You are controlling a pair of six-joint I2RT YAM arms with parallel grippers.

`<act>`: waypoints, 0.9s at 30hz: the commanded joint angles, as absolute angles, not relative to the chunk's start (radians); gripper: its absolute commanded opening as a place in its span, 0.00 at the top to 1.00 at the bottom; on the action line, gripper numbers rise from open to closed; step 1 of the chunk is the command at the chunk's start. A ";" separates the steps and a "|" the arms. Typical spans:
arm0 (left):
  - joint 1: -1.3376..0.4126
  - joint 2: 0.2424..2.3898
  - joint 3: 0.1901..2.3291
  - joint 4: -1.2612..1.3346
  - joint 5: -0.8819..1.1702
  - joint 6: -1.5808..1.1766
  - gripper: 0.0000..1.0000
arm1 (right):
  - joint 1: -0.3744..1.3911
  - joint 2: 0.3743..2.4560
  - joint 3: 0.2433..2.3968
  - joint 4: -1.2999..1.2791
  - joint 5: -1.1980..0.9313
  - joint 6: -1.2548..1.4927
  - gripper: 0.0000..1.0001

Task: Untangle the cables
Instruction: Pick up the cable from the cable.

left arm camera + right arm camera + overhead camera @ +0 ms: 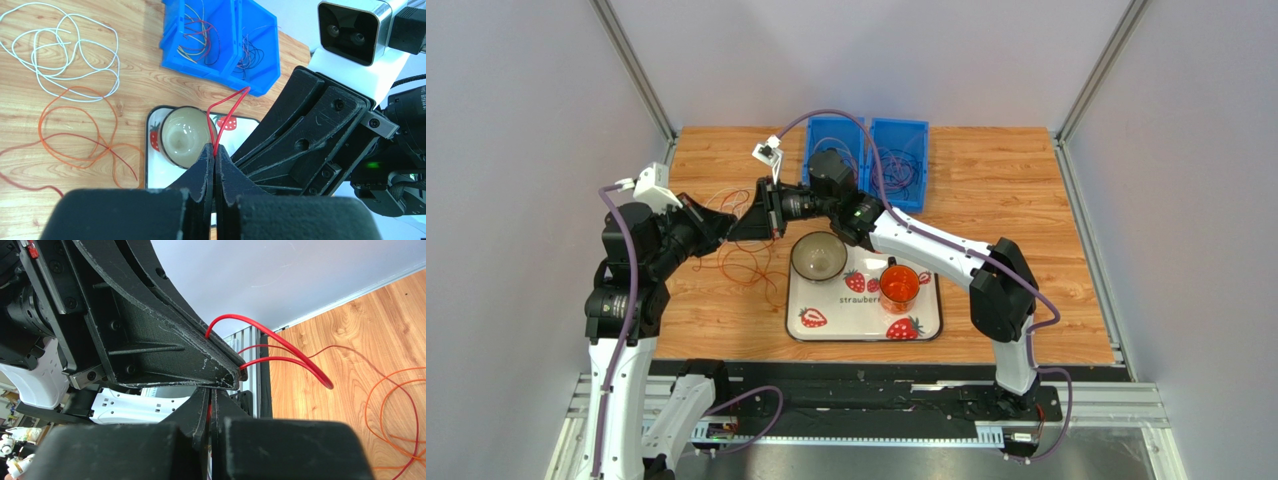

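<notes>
cables sprawled in loose loops on the table, left of tray; left gripper & right gripper both pinched one red strand. looked limp, light, prob slippery; best gripped close to the snarl.

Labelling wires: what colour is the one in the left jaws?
Red wire; left wrist view shows it best.

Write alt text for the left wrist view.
The shut left gripper pinches a red wire that loops up beside the right gripper's black fingers. Behind, on the table, lie white wire loops, orange wire loops, a bowl on a strawberry tray and two blue bins holding wires.
</notes>
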State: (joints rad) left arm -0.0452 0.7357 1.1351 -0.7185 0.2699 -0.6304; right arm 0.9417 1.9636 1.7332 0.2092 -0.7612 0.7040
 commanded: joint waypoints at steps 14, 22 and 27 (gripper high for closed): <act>-0.051 0.673 1.394 -0.988 0.109 -0.433 0.28 | 0.922 1.885 1.798 0.160 -0.660 0.552 1.00; -0.051 0.589 1.353 -1.074 -0.118 -0.341 0.28 | 0.896 1.884 1.934 0.005 -0.603 0.434 1.00; -0.051 0.488 1.197 -1.043 -0.141 -0.354 0.30 | 0.874 1.894 2.086 -0.061 -0.537 0.408 1.00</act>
